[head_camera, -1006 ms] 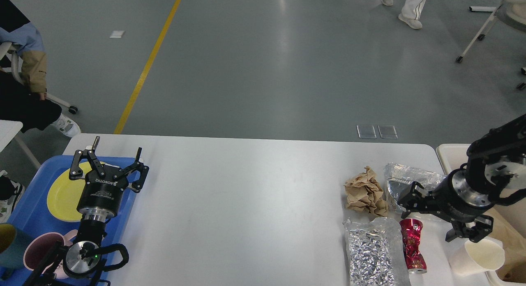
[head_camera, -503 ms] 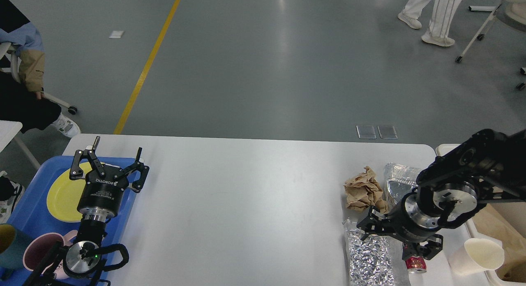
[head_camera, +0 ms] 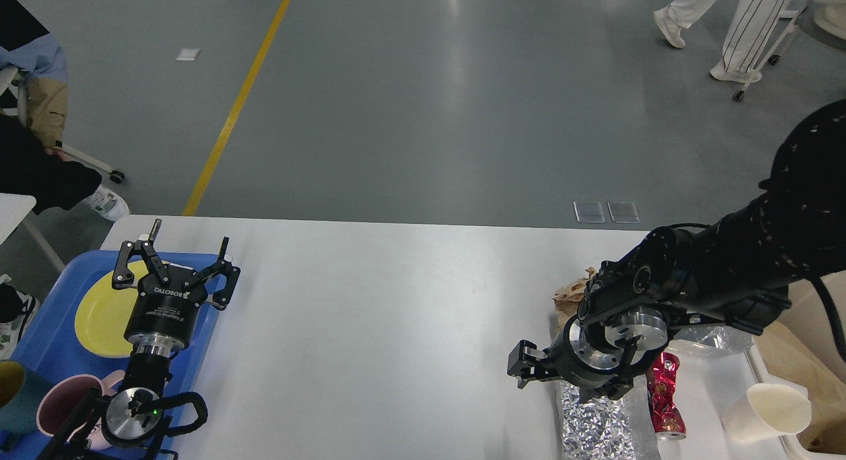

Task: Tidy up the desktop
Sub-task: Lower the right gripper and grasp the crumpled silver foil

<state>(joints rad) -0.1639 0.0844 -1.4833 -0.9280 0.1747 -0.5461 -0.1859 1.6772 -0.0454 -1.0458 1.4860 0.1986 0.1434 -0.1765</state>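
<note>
White and smooth, the surface (head_camera: pixel 396 301) filled the lower half of the frame. At its lower left, the left hand (head_camera: pixel 175 265) hung with fingers spread wide and empty above a blue tray (head_camera: pixel 39 321) holding a yellow plate (head_camera: pixel 99 314), a pink mug (head_camera: pixel 63 407) and a teal cup (head_camera: pixel 13 390). At lower right, the right hand (head_camera: pixel 525 369) pointed down just beside a silver foil bag (head_camera: pixel 595 423); whether its fingers were parted I could not tell. Near it lay a crushed red can (head_camera: pixel 664 400), crumpled brown paper (head_camera: pixel 570 293), and a white paper cup (head_camera: pixel 767 414) standing upright.
</note>
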